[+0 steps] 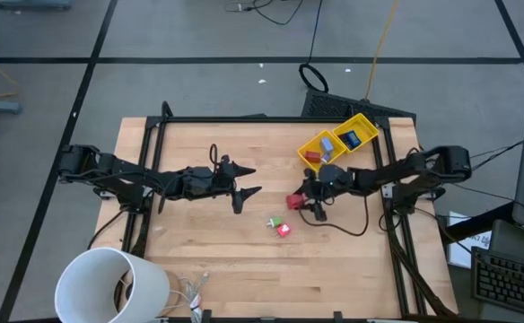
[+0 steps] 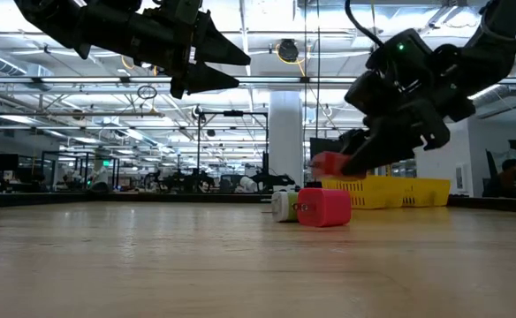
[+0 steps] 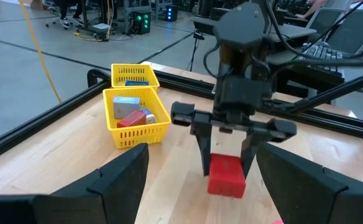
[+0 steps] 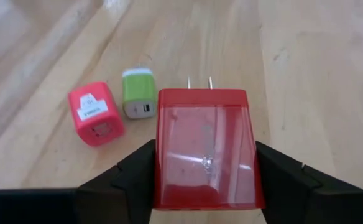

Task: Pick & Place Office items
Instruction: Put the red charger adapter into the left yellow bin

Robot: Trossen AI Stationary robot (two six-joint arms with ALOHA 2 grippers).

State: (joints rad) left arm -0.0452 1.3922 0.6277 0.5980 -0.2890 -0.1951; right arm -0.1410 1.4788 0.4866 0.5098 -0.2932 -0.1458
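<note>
Right tool (image 4: 203,180) pinches a red charger (image 4: 204,149) — left tool (image 1: 247,183) spread, hovering.

The table (image 1: 217,242) is pale wood with a black frame along its edges. Directly on it lie two small chargers side by side — a pink charger (image 1: 283,231) and a green charger (image 1: 272,221), just beside each other near the middle. A yellow bin (image 1: 336,142) with two compartments sits at the far right corner, tilted to the edges. A white cylinder (image 1: 109,285) stands at the near left corner — a loose cable (image 1: 190,292) beside it.
</note>
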